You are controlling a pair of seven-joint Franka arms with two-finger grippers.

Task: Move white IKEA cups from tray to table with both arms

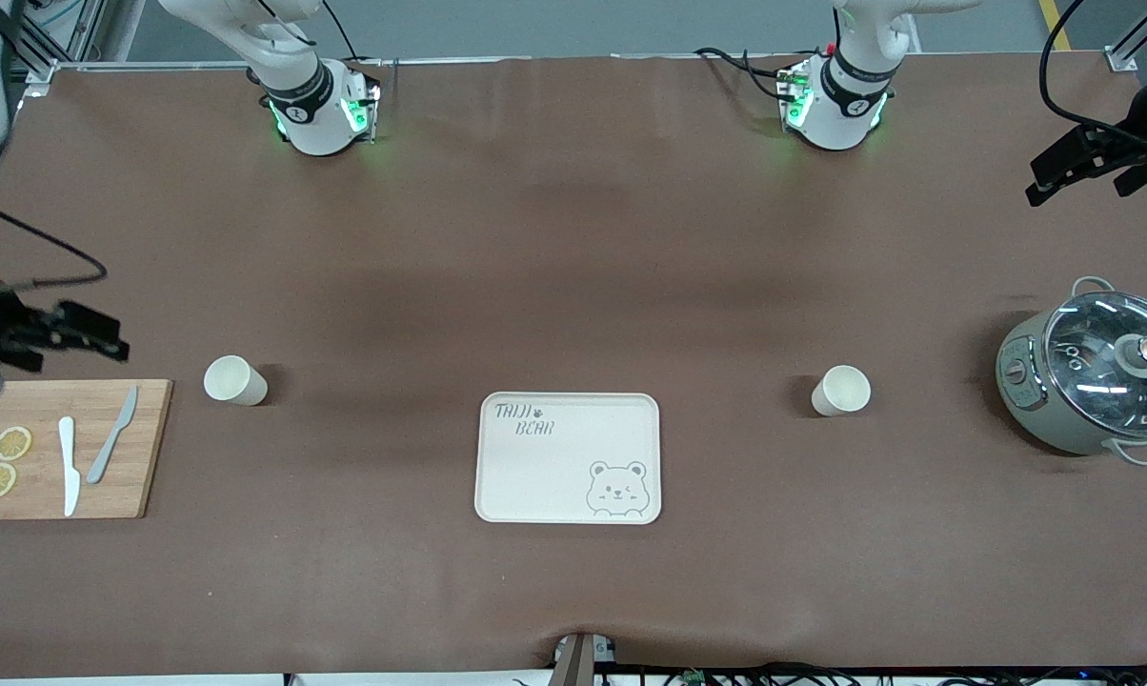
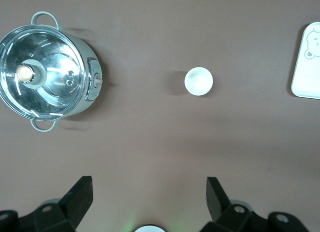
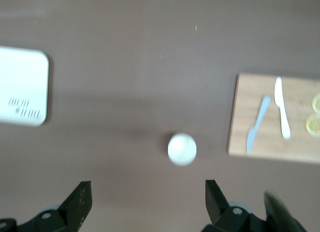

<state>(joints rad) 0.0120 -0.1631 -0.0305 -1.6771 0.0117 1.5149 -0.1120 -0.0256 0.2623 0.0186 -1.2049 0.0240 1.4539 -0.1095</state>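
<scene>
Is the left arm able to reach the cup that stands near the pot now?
Probably yes. The left gripper hangs open above the table, the cup stands alone, apart from the pot and the bear tray, with nothing over it.

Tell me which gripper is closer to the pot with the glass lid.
Left. The left gripper hangs open in the air near the pot, at its end of the table; the right gripper hangs open near the cutting board.

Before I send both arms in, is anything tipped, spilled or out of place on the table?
Nothing stands out. Both cups stand upright, apart from the bear tray. The left gripper and right gripper are open and hold nothing.
</scene>
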